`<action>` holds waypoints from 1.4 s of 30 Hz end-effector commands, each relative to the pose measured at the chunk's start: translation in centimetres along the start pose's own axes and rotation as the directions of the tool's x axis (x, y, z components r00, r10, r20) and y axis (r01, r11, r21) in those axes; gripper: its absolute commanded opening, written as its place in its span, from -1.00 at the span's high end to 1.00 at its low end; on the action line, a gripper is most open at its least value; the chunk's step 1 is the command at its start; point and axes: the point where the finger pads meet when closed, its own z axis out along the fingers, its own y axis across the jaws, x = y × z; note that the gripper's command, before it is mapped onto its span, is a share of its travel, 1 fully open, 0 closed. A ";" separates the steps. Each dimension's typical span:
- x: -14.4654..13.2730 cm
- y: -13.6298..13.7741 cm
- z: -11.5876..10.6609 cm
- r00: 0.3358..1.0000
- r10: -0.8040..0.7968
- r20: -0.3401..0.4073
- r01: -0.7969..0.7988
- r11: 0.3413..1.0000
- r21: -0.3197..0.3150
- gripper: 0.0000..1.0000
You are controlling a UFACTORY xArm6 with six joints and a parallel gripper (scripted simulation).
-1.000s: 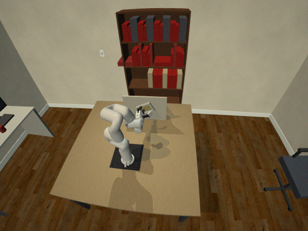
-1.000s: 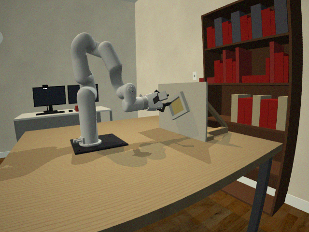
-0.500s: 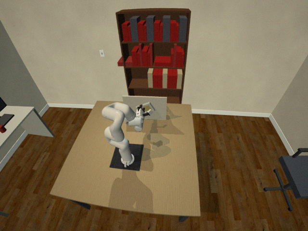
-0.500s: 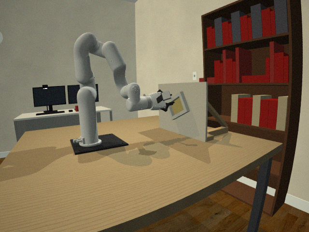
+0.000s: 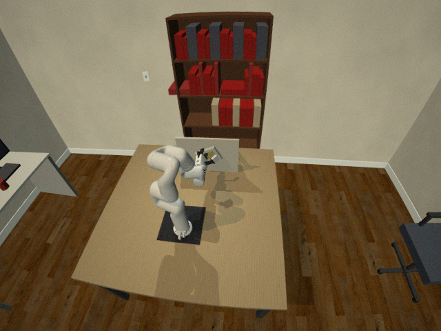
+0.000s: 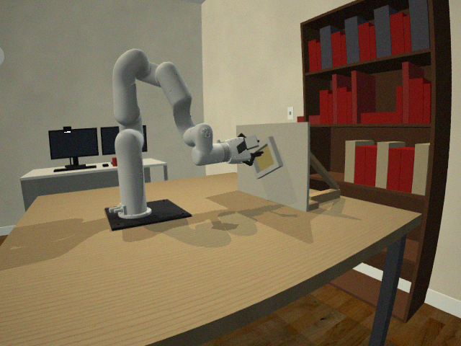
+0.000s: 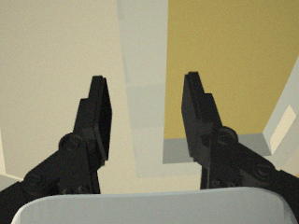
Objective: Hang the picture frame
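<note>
Top view: the arm [image 5: 164,185] reaches from its base plate [image 5: 197,214] toward the wall panel [image 5: 227,149] at the far edge of the table [image 5: 231,267]. The gripper [image 5: 213,156] sits at the frame [image 5: 213,148], which is tilted on the panel. The screw is not discernible here.

Exterior view: the frame [image 6: 269,158] rests against the panel [image 6: 290,179] face, rotated well off level, one corner low toward the gripper [image 6: 256,154]. The fingers straddle the frame's near edge.

Wrist view: the two dark fingers stand about half open, one on each side of the frame's grey border [image 7: 145,88]. A gap shows on both sides, so nothing is clamped; contact cannot be confirmed.

Risks, as judged:
- Closing off-centre on the border may twist the frame further instead of levelling it.
- Pushing without a firm hold may slide the frame sideways or drop it off the screw.
- With the screw hidden, the frame may settle on the head, not the shank.
</note>
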 end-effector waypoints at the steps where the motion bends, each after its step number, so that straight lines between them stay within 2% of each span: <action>1: 0.1 -0.1 0.3 1.000 -0.001 -0.001 0.001 1.000 0.003 0.01; 21: 0.1 -0.1 0.4 1.000 -0.001 -0.001 0.001 1.000 0.003 0.01; 22: 0.1 -0.1 0.4 1.000 -0.001 -0.001 0.001 1.000 0.003 1.00; 42: 0.1 -0.1 0.4 1.000 -0.001 -0.001 0.001 1.000 0.003 1.00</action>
